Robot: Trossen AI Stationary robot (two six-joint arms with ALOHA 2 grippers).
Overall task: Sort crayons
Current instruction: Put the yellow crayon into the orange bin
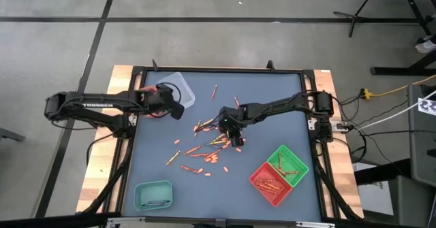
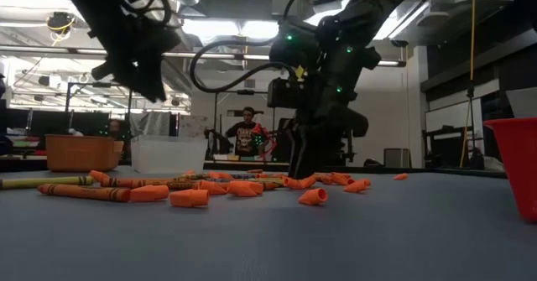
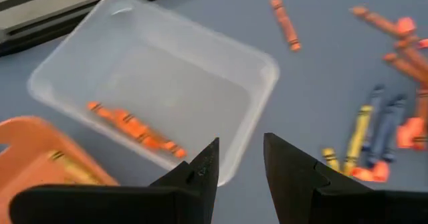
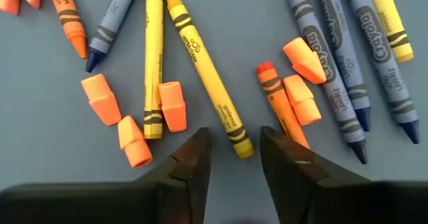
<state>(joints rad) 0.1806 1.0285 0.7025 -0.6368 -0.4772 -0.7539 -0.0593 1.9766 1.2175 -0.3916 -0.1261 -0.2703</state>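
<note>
Crayons (image 1: pixel 204 150) lie scattered on the blue-grey table top, mostly orange, with a few yellow and blue ones (image 4: pixel 348 57) and short orange stubs (image 2: pixel 189 198). My right gripper (image 4: pixel 234 164) is open and points down over the middle of the pile (image 1: pixel 234 136), low over the table (image 2: pixel 304 168). The lower end of one yellow crayon (image 4: pixel 204 70) lies between its fingertips. My left gripper (image 3: pixel 241 177) is open and holds nothing. It hangs over the near rim of a clear tray (image 3: pixel 154 83) at the far left (image 1: pixel 176 88), which holds an orange crayon (image 3: pixel 137 127).
An orange tray (image 3: pixel 40 157) stands beside the clear one. A teal tray (image 1: pixel 153 194) stands at the near left. A green tray (image 1: pixel 287 161) and a red tray (image 1: pixel 271 182), both holding crayons, stand at the near right. A person (image 2: pixel 247 134) stands beyond the table.
</note>
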